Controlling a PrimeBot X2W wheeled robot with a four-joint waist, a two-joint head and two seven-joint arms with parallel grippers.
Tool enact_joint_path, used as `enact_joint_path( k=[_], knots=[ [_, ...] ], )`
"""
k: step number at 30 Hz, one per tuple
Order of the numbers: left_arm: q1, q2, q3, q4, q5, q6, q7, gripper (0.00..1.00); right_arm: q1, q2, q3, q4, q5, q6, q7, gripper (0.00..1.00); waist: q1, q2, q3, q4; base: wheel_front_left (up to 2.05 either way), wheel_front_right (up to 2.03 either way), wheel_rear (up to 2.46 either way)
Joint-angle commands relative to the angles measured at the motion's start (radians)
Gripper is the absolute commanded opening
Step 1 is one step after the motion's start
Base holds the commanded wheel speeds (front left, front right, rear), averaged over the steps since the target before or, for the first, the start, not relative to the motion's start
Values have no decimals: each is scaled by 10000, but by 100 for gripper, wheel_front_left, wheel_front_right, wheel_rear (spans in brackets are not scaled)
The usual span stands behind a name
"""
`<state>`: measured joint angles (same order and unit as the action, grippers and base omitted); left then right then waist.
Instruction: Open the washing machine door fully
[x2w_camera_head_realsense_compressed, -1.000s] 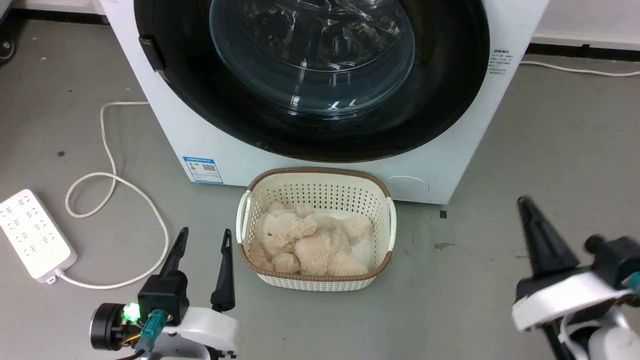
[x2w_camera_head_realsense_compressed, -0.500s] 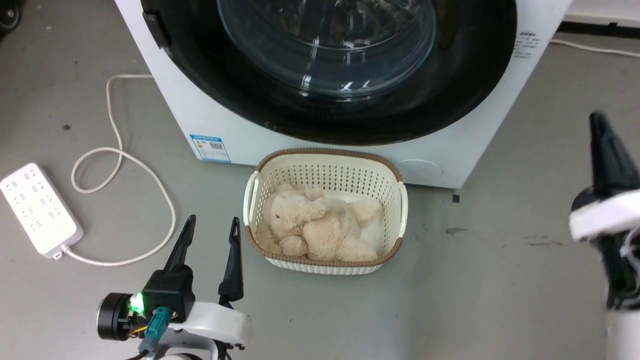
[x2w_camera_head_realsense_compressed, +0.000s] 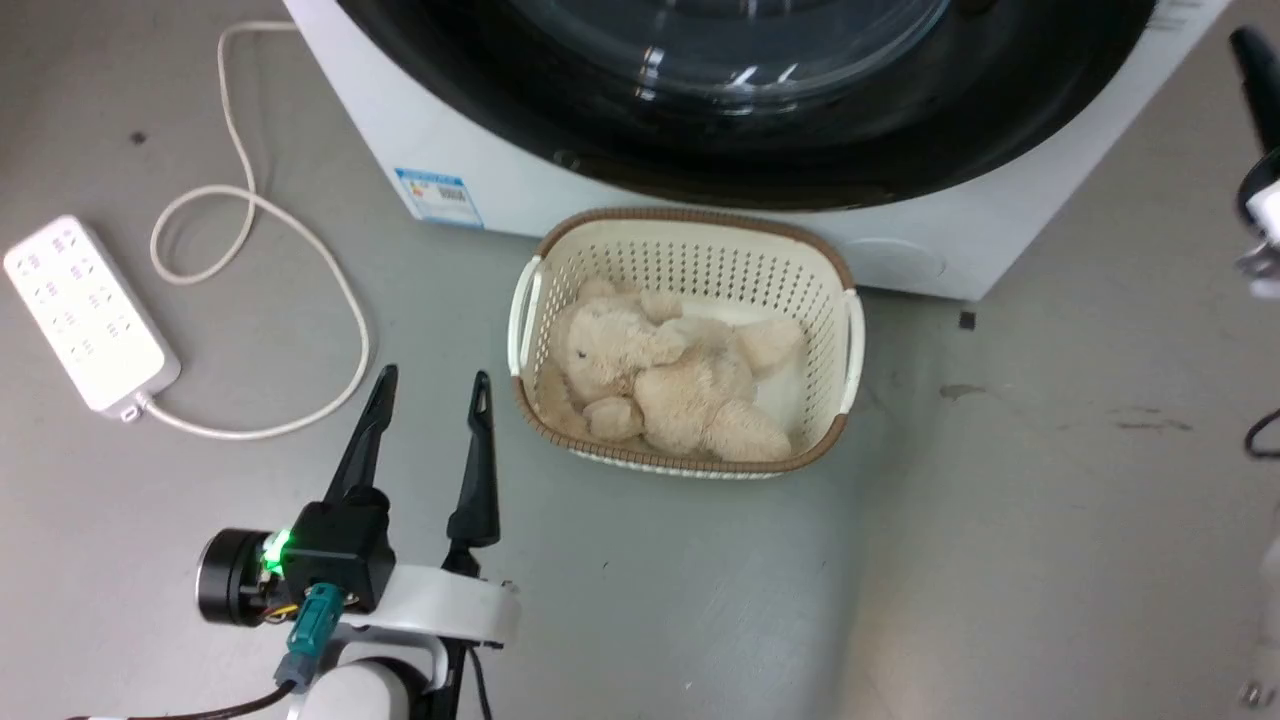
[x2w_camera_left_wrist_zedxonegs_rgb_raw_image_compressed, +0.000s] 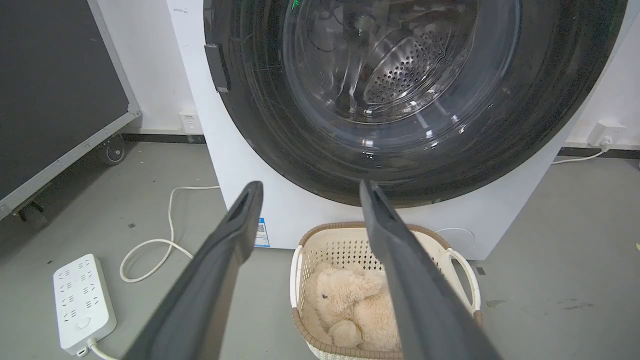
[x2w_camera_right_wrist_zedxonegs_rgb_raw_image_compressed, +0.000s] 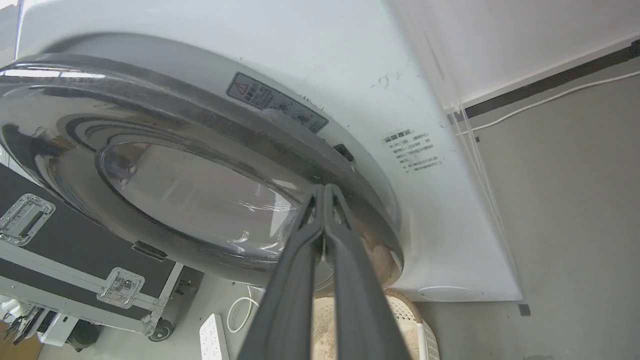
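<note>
The white washing machine (x2w_camera_head_realsense_compressed: 450, 130) fills the top of the head view, and its round door (x2w_camera_head_realsense_compressed: 760, 160) with the glossy black rim and glass bowl lies against the front. My left gripper (x2w_camera_head_realsense_compressed: 433, 380) stands open low over the floor, left of the basket, and points at the door (x2w_camera_left_wrist_zedxonegs_rgb_raw_image_compressed: 280, 150) from a distance. My right gripper (x2w_camera_head_realsense_compressed: 1252, 50) is raised at the far right. In the right wrist view the right gripper (x2w_camera_right_wrist_zedxonegs_rgb_raw_image_compressed: 324, 187) is shut and empty, its tips at the right edge of the door (x2w_camera_right_wrist_zedxonegs_rgb_raw_image_compressed: 200, 200); contact is unclear.
A cream perforated basket (x2w_camera_head_realsense_compressed: 690, 255) holding a beige plush bear (x2w_camera_head_realsense_compressed: 660, 385) sits on the floor just before the machine. A white power strip (x2w_camera_head_realsense_compressed: 85, 310) and its looped cable (x2w_camera_head_realsense_compressed: 250, 200) lie to the left. A black wheeled case (x2w_camera_right_wrist_zedxonegs_rgb_raw_image_compressed: 75, 250) stands beside the machine.
The head camera has shifted, sliding the scene up and right. My right gripper has moved forward at the right to the door's right edge. The left gripper has barely moved.
</note>
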<state>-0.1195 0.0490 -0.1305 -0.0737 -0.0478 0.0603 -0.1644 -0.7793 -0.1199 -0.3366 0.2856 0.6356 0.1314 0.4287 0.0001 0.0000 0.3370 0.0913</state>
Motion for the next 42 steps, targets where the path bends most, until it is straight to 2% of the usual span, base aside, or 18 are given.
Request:
enact_joint_path(
  k=[1, 15, 16, 24, 25, 34, 38, 42],
  knots=[
    [-250, 8, -121, -78, -67, 68, -116, 100, -568, -180, -229, 280, 177, -2, 276, 0, -1, 0, 219, 138, 0, 0, 0],
    [-740, 9, -526, -219, -290, 315, -408, 100, -3608, -389, -2029, 2383, 213, -4, 2628, 0, -1, 0, 1134, 526, 0, 0, 0],
    [-853, 9, -593, -244, -308, 347, -471, 100, -4089, -329, -2422, 2651, 86, -4, 3111, 0, -1, 0, 1312, 599, 0, 0, 0],
    [-1110, 10, -801, -296, -400, 471, -638, 100, -5132, -138, -3654, 3077, -297, -5, 4627, 0, -1, 0, 1690, 813, 0, 0, 0],
    [-1164, 11, -846, -305, -434, 519, -700, 100, -5307, -31, -4153, 3119, -468, -6, 5277, 0, -1, 0, 1736, 875, 0, 0, 0],
    [-1221, 12, -944, -280, -495, 596, -889, 100, -5126, 389, -5439, 2648, -929, -7, 7474, 0, -1, 0, 1506, 877, 0, 0, 0],
    [-1192, 12, -1028, -215, -509, 585, -951, 100, -4808, 535, -5696, 2412, -942, -7, 8153, 0, -1, 0, 1285, 829, 0, 0, 0],
    [-857, 12, -970, 15, -490, 495, -974, 100, -3469, 684, -5561, 1967, -734, -7, 8971, 0, -1, 0, 449, 615, 0, 0, 0]
  ],
)
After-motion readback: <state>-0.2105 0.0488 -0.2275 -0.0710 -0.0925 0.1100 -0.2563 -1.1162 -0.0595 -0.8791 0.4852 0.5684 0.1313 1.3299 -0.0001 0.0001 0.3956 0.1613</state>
